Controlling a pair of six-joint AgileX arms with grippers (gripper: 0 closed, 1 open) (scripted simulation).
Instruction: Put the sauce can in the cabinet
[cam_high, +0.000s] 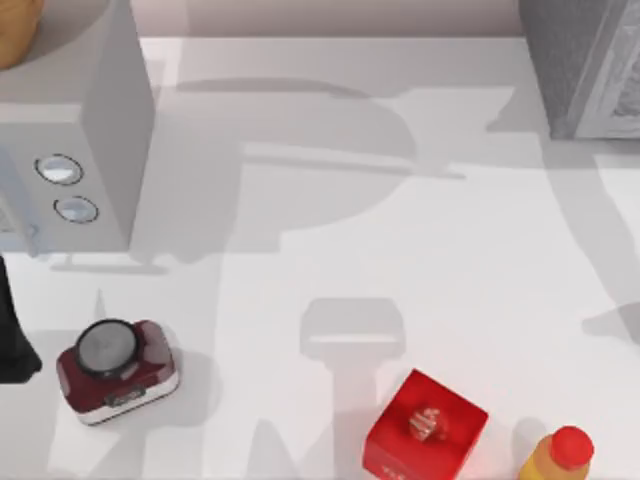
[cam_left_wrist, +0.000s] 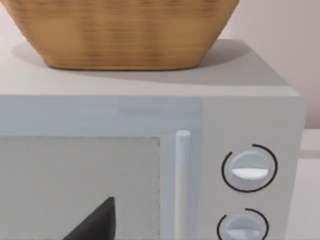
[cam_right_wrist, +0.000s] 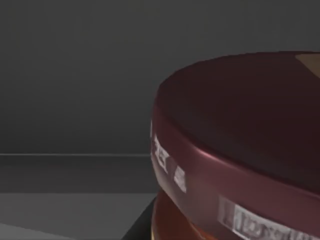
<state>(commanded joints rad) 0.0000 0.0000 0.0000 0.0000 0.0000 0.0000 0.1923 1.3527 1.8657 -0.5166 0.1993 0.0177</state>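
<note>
Up close in the right wrist view, the sauce can (cam_right_wrist: 240, 150) sits against a dark gray interior, its rim lettering too blurred to read. Cabinet (cam_high: 585, 65) is cut off at the bench's (cam_high: 400, 250) far right corner. Whether either gripper is open, I cannot tell.

The cabinet (cam_high: 585, 65) is cut off by the top view's upper and right edges, the yellow bottle (cam_high: 558, 457) and red box (cam_high: 424, 428) by its bottom edge, and the sauce can (cam_right_wrist: 240, 150) by the right wrist view's frame, its label print unreadable.
</note>
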